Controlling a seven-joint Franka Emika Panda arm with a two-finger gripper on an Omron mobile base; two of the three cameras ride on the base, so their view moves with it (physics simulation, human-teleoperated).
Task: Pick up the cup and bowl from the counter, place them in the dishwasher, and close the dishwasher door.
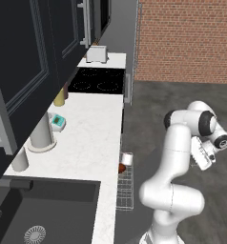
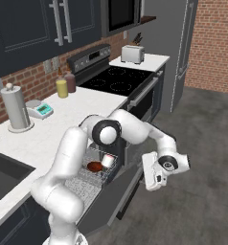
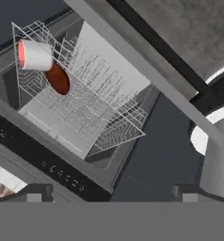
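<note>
**Cup and bowl in rack, dishwasher door part open, gripper empty**

Landmark is the dark grey built-in dishwasher (image 2: 117,191), set under the long white marble-look counter (image 1: 91,143). Its door hangs partly open, tilted outward toward the grey floor. Its light grey wire-grid rack (image 3: 92,106) is pulled out past the counter edge.

White arm with dark joints (image 2: 68,162) rises beside the dishwasher and bends out over the open door. The two-finger gripper (image 2: 152,178) hangs just beyond the door's outer edge, off the rack, touching nothing. Fingers spread wide apart, nothing between them; in the hand view the dark fingertips (image 3: 38,192) stand far apart at the bottom.

Inside the rack, at its corner nearest the counter: shallow glossy red-brown bowl (image 3: 57,78) stands on edge against the wires. Small white cylindrical cup with red-pink inside (image 3: 35,54) lies on its side, touching the bowl. Both also show in the left base view, bowl (image 1: 121,167), cup (image 1: 127,158), and the right base view, bowl (image 2: 94,166), cup (image 2: 108,161).

On the counter above the dishwasher, well away from the rack: off-white paper-towel roll on a stand (image 2: 14,111), small teal scale (image 2: 42,110), yellow bottle (image 2: 62,88). Black stovetop (image 2: 117,79) sits farther along from the dishwasher, silver toaster (image 2: 132,53) beyond it.
</note>
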